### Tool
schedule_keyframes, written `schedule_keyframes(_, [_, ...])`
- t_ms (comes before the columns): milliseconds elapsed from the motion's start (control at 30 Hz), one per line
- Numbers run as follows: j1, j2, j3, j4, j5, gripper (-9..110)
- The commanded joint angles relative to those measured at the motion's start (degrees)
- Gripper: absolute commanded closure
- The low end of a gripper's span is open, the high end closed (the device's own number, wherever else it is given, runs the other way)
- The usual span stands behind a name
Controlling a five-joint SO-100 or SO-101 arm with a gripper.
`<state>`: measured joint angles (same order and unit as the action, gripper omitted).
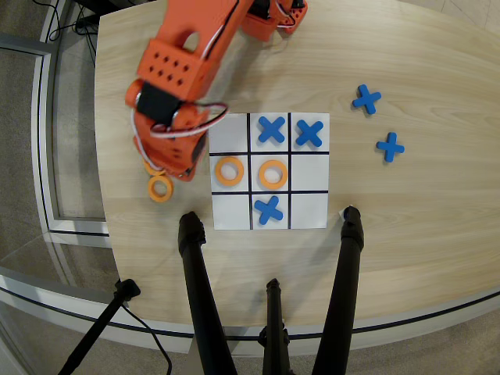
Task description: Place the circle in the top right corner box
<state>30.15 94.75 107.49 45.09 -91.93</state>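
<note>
Circle pieces number four in the overhead view, yet the largest thing is the pale wooden worktop (437,203), its far and right edges cut off by the frame; three black tripod legs (201,297) rise over its near edge and hide part of the wood. Next in size comes the orange arm (191,58), reaching from the top of the frame down to the left of the grid sheet (230,211); its body covers whatever lies beneath it. The gripper (168,168) hangs at the arm's lower end, directly above the two loose rings left of the sheet; its fingers are hidden under its own housing, so I cannot tell whether they are spread or pressed together — nor whether they touch a ring. The sheet shows a three-by-three grid; the top right corner box (309,133) as this view shows it already holds a blue X (309,133), with another blue X (271,129) beside it in the top middle cell and a third (268,209) in the bottom middle. Two more blue X pieces (366,98) lie off the sheet to the right. One ring (230,171) sits in the middle-left cell, another (273,173) in the centre cell. Of the loose pair, the circle (160,188) nearer the tripod shows almost whole; the other ring (151,168) is nearly all hidden — only a sliver peeks out.
</note>
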Motion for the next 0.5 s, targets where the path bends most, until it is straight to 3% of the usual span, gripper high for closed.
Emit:
schedule_keyframes(0, [1.76, -6.5, -8.35, -0.53, -0.53, 90])
schedule_keyframes(233, [4.31, -17.93, -19.78, -0.35, -1.49, 90])
schedule_keyframes(467, [5.01, -20.74, -21.09, 2.64, -3.25, 89])
